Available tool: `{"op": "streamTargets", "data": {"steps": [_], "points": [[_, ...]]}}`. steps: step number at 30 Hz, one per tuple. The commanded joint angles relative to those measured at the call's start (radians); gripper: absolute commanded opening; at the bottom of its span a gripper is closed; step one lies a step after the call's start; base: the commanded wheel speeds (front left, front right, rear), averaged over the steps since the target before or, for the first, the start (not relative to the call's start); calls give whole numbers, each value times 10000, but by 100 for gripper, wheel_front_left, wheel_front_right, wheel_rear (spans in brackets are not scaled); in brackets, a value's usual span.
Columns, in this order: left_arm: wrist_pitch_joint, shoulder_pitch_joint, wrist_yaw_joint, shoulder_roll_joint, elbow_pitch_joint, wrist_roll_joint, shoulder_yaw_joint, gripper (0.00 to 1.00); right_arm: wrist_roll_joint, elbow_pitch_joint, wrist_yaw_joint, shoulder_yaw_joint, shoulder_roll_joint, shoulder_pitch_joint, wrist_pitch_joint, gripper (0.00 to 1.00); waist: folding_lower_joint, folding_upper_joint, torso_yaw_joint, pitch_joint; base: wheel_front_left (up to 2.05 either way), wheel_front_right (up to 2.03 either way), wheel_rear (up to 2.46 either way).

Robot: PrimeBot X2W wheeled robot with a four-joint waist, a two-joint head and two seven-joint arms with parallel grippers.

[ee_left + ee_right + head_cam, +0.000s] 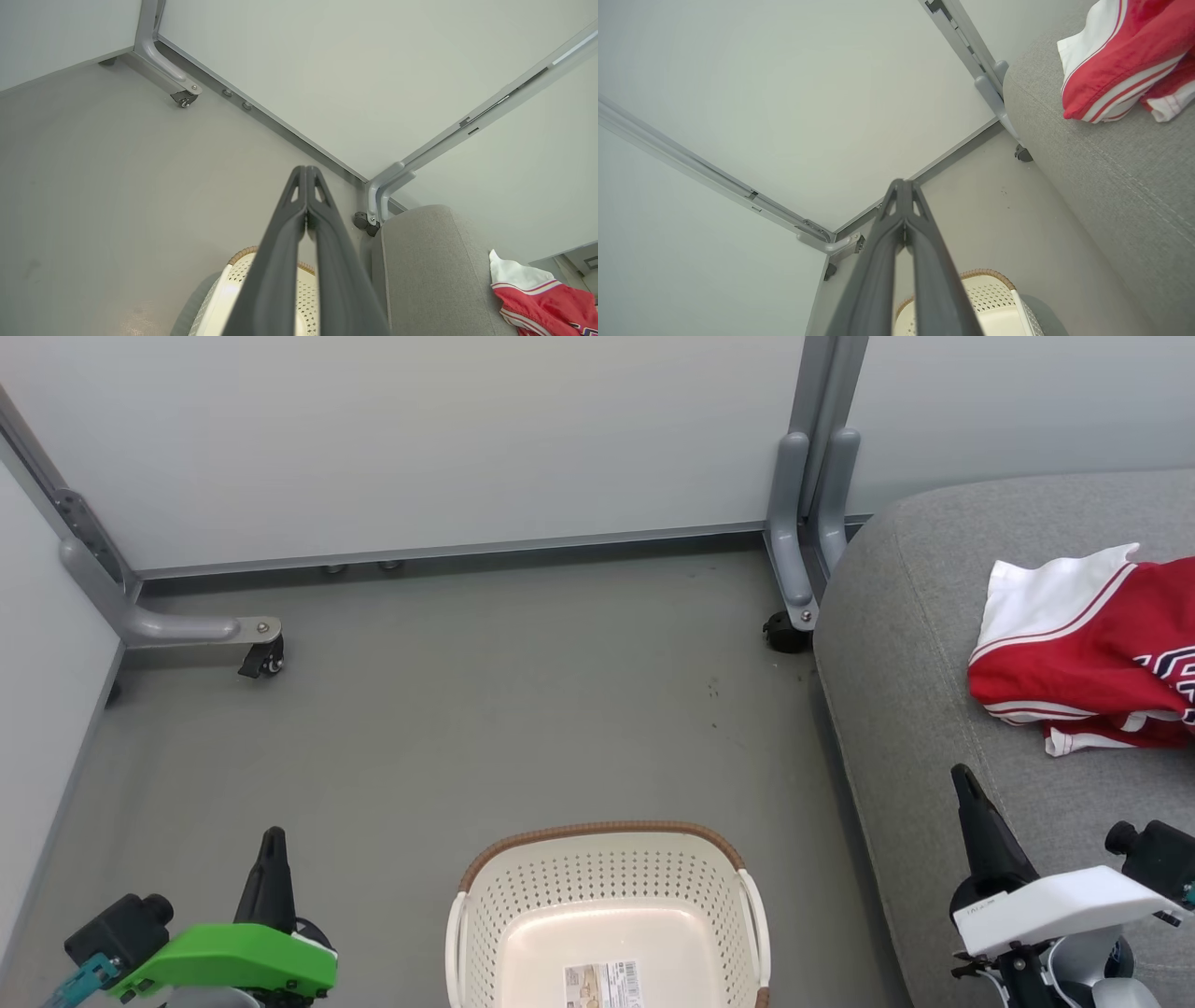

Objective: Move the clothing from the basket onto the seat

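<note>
Red jersey [1083,644] lies on the seat [915,709], apparently wholly though cropped; basket [597,828] empty. Soft, light: regrip by a bunched fold. Your left gripper [273,840] and right gripper [960,777] are pinched closed, empty.

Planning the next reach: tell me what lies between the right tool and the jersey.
In the head view, the stretch from the right tool to the jersey is bare seat cushion, with nothing resting on it.
</note>
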State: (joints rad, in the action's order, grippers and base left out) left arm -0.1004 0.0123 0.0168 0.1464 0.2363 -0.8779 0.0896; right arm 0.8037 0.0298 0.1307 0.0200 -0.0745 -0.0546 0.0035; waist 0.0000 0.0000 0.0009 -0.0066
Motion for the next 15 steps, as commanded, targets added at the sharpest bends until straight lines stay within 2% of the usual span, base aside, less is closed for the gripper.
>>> {"op": "streamTargets", "data": {"steps": [1,15], "points": [[79,349,-101,35,-75,-339,-166,0,386,-6,0,30,-65,259,32,0,0,0,0,1,0,0,0],[535,504,-403,-190,-43,-1852,-576,0,2170,450,1,98,-105,568,160,0,0,0,-1,17,0,0,0]]}}
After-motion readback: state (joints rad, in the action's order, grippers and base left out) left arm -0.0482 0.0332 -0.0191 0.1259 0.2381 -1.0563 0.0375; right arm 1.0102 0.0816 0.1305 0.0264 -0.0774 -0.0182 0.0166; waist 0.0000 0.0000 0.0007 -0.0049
